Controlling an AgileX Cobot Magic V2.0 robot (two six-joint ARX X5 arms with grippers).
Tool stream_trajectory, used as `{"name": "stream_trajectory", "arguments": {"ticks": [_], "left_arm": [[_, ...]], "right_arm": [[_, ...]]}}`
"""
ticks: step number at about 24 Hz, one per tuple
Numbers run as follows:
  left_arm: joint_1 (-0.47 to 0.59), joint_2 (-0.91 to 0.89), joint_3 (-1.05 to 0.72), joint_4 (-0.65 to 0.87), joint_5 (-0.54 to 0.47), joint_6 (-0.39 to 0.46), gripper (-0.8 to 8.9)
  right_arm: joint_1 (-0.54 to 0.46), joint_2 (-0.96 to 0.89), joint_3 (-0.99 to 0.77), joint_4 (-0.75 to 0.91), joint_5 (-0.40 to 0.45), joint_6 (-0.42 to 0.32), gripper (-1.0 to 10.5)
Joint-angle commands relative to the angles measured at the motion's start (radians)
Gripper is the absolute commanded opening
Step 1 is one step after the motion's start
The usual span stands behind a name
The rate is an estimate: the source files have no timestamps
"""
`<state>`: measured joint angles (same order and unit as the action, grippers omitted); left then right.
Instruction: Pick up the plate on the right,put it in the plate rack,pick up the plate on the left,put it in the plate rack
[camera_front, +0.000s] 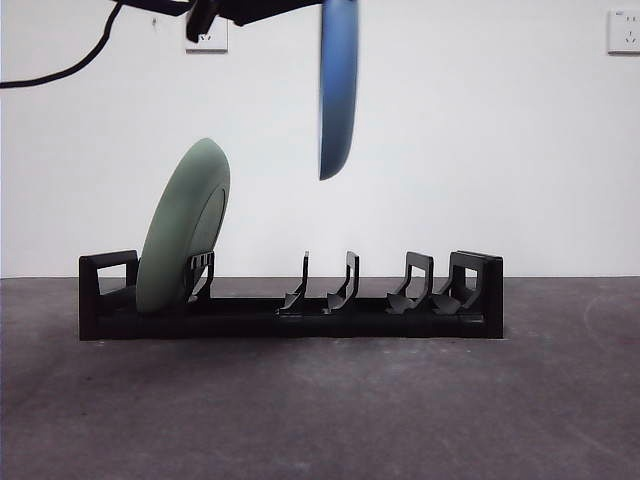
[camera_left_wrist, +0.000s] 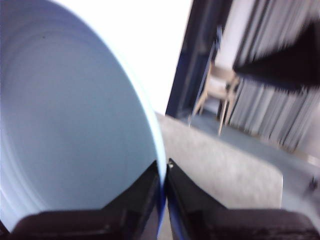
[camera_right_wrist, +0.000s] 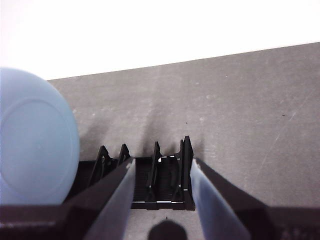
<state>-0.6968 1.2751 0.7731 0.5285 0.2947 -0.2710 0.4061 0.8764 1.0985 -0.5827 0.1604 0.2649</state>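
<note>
A blue plate (camera_front: 338, 90) hangs on edge in the air above the middle of the plate rack (camera_front: 290, 315). My left gripper (camera_left_wrist: 164, 167) is shut on its rim (camera_left_wrist: 75, 125), and its arm comes in along the top of the front view (camera_front: 270, 8). A green plate (camera_front: 185, 225) stands tilted in the rack's left end slot. My right gripper (camera_right_wrist: 163, 165) is open and empty, off the rack's end (camera_right_wrist: 182, 172). Its view also takes in a pale blue plate face (camera_right_wrist: 35, 135).
The rack rests on a dark grey table (camera_front: 320, 400) before a white wall. Several pairs of upright dividers (camera_front: 345, 285) hold nothing. A black cable (camera_front: 60, 70) hangs at the upper left, and wall sockets (camera_front: 622, 30) sit high on the wall.
</note>
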Motion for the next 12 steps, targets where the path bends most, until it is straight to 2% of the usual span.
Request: {"name": "stream_trajectory", "arguments": {"ticks": [1, 6, 12], "left_arm": [[0.043, 0.047, 0.022, 0.02, 0.03, -0.098, -0.09], [0.076, 0.167, 0.13, 0.0, 0.08, -0.102, -0.09], [0.088, 0.319, 0.304, -0.133, 0.078, -0.091, -0.09]], "right_arm": [[0.0, 0.0, 0.001, 0.008, 0.003, -0.005, 1.9], [0.0, 0.0, 0.001, 0.008, 0.003, -0.006, 1.9], [0.0, 0.0, 0.001, 0.006, 0.003, -0.04, 1.9]]}}
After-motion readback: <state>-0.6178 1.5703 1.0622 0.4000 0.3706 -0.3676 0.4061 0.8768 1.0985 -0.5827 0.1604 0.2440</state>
